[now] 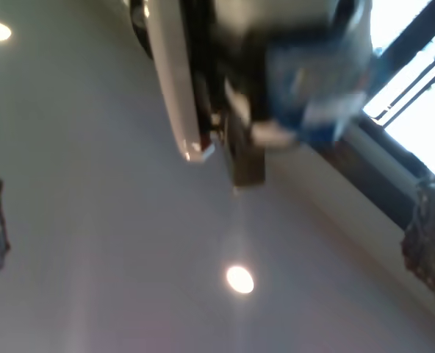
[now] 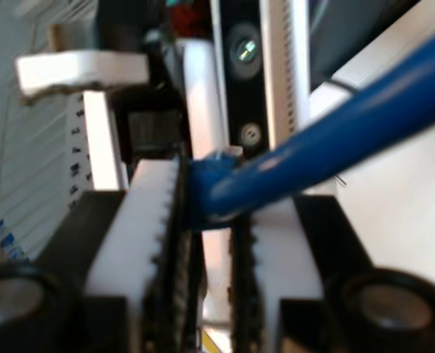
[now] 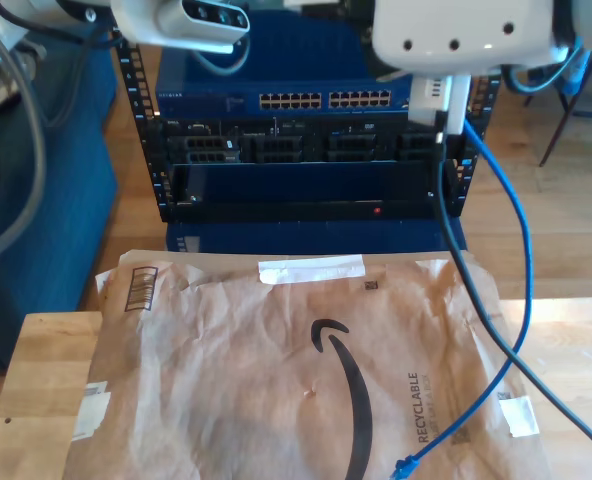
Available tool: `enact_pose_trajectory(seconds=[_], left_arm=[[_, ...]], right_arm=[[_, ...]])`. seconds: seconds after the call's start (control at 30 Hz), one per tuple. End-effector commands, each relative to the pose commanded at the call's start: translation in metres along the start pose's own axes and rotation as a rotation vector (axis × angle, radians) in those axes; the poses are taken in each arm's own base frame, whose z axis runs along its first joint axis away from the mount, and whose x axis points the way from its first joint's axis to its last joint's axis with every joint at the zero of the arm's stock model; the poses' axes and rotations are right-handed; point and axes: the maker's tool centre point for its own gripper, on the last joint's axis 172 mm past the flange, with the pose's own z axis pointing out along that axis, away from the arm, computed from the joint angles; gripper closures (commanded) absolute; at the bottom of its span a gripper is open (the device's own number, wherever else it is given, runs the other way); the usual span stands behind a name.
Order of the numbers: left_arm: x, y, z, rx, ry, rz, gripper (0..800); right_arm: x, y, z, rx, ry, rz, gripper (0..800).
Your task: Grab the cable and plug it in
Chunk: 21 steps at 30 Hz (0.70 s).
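Wooden table [image 3: 46,350] under a brown paper mailer [image 3: 276,380], network rack [image 3: 306,150] beyond at twelve o'clock. Second gripper [image 2: 216,220] clamped on the cable [image 2: 328,140] close to the rack: insertion under way, judged; next, fine alignment with a port. Exterior view adds the cable [image 3: 511,250] trailing to a free plug [image 3: 404,466] at five o'clock. First gripper [image 1: 239,125] blurred against ceiling; fingers wide open.
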Motion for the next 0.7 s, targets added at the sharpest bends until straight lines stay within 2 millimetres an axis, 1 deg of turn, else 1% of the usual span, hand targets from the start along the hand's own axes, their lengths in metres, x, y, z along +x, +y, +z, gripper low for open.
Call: enact_pose_trajectory(seconds=[0.1,0.13,0.17,0.2,0.3,0.37,0.47,0.5,0.57,0.63,0.7], left_arm=[[0.006,0.007,-0.014,-0.082,0.048,-0.013,52],[0.010,0.013,-0.019,-0.109,0.055,-0.023,40],[0.014,0.019,-0.027,-0.144,0.065,-0.035,2],[0.019,0.025,-0.034,-0.177,0.078,-0.049,2],[0.037,0.035,-0.056,-0.258,0.124,-0.088,2],[0.050,0.039,-0.075,-0.330,0.177,-0.110,2],[0.076,0.044,-0.103,-0.424,0.259,-0.168,1],[0.087,0.046,-0.114,-0.459,0.291,-0.197,1],[0.109,0.047,-0.137,-0.526,0.357,-0.246,1],[0.133,0.046,-0.165,-0.584,0.419,-0.278,1],[0.152,0.042,-0.190,-0.619,0.477,-0.254,1]], right_arm=[[0.010,-0.001,0.001,0.013,0.021,0.004,796],[0.012,-0.002,0.001,0.017,0.027,0.009,796],[0.017,-0.003,0.000,0.022,0.037,0.025,792],[0.025,-0.003,0.000,0.025,0.051,0.038,790],[0.052,0.007,0.001,0.016,0.094,0.069,786],[0.077,0.010,-0.001,0.019,0.134,0.094,784],[0.114,0.012,-0.010,0.033,0.202,0.122,786],[0.124,0.013,-0.013,0.032,0.224,0.123,786],[0.139,0.017,-0.016,0.028,0.256,0.124,786],[0.154,0.019,-0.020,0.034,0.285,0.129,784],[0.169,0.020,-0.024,0.052,0.323,0.119,784]])
